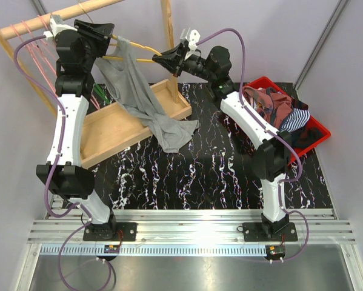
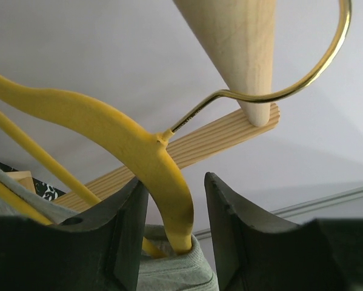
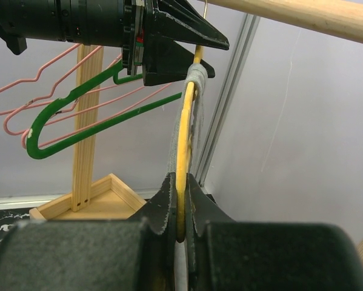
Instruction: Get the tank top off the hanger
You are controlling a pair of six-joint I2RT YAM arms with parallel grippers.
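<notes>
Because the yellow hanger point(image 1: 146, 50) hung by its brass hook point(image 2: 278, 91) from the wooden rail point(image 2: 242, 48) and would have swung under any pull, the right end effector point(image 3: 180, 182) was clenched on the hanger's outer end. The thin yellow edge was pinched flat between its jaws, evidently to brace it. The grey tank top point(image 1: 142, 100) hung from the opposite side of the hanger with one strap looped over the yellow arm. Its body trailed down across the wooden tray point(image 1: 108, 136) and the hem spilled onto the table point(image 1: 199, 176). At that strap the left end effector point(image 2: 175, 182) stood roughly half open, its jaws straddling the yellow arm and the bunched grey fabric below it, gripping nothing yet. The hanger lay close against one finger point(image 2: 129, 224), though whether it actually touched could not be told from the wrist view. Placed so, it seemed ready to pinch the strap and slide it off while the right arm held the hanger firm. A green hanger point(image 3: 78, 103) and pink hangers point(image 3: 17, 91) hung beyond on the same rack.
</notes>
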